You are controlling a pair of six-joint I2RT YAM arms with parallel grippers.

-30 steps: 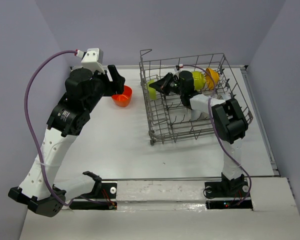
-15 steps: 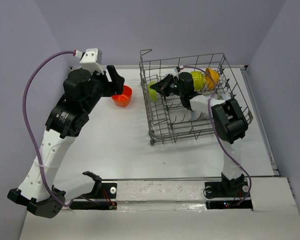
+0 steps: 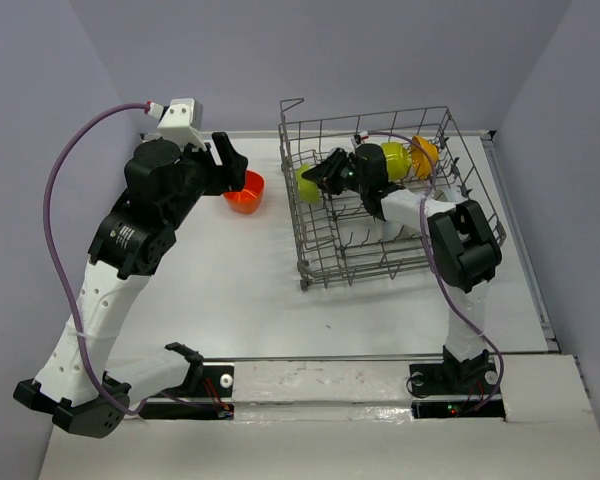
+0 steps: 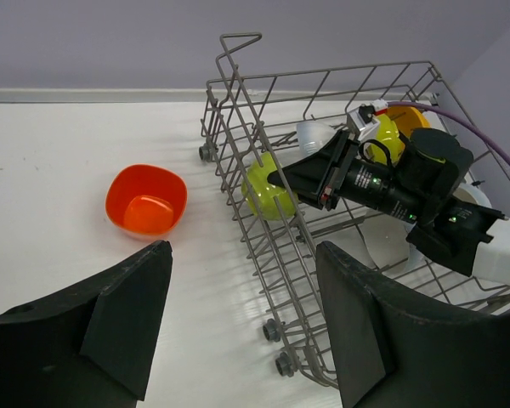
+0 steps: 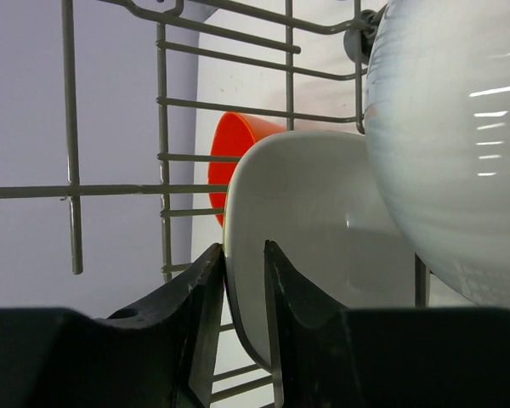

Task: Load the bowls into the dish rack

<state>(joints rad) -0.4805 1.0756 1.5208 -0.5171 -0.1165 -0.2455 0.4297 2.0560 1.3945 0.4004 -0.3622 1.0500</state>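
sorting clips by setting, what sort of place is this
Probably a robotics lab test cell, not a kitchen: a white table boxed in by plain walls, a left arm and right arm bolted at its near edge, a wire dish rack and orange bowl as props.

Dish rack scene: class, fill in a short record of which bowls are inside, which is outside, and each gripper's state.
In dish rack: lime green bowl, orange-yellow bowl
Outside rack: red-orange bowl, upright on the table
Left gripper: open, empty, held high above the table
Right gripper: inside the dish rack, jaws astride the lime green bowl's rim; grip unclear
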